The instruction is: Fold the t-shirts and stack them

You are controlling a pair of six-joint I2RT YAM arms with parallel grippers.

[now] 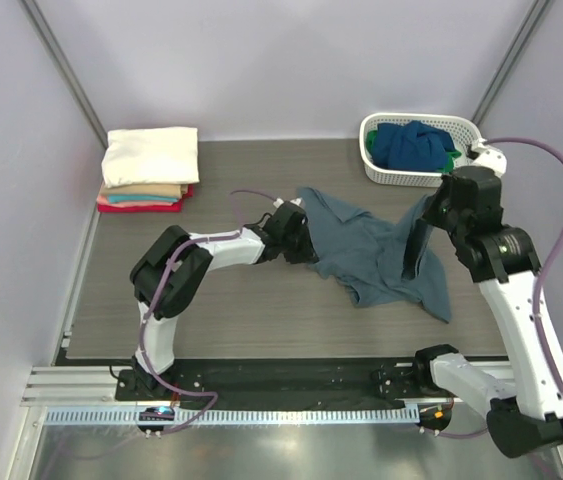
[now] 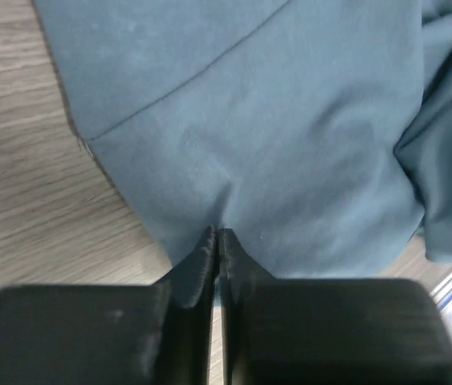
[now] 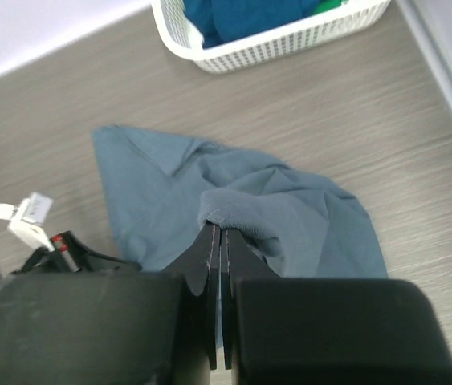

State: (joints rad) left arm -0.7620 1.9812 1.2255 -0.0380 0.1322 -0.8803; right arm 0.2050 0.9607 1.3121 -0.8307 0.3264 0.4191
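Note:
A slate grey-blue t-shirt (image 1: 366, 240) lies crumpled on the table's middle. My left gripper (image 1: 301, 243) is low at the shirt's left edge. In the left wrist view its jaws (image 2: 217, 235) are shut, pinching the cloth (image 2: 290, 136), with a crease running from the tips. My right gripper (image 1: 416, 250) is over the shirt's right part. In the right wrist view it (image 3: 219, 229) is shut on a raised fold of hem (image 3: 242, 210). The rest of the shirt (image 3: 161, 200) spreads below it.
A white lattice basket (image 1: 401, 178) at the back right holds a dark blue shirt (image 1: 411, 143) and some green cloth (image 1: 450, 160); it also shows in the right wrist view (image 3: 290, 36). A folded stack, cream (image 1: 151, 155) over tan and red (image 1: 136, 206), sits at the back left.

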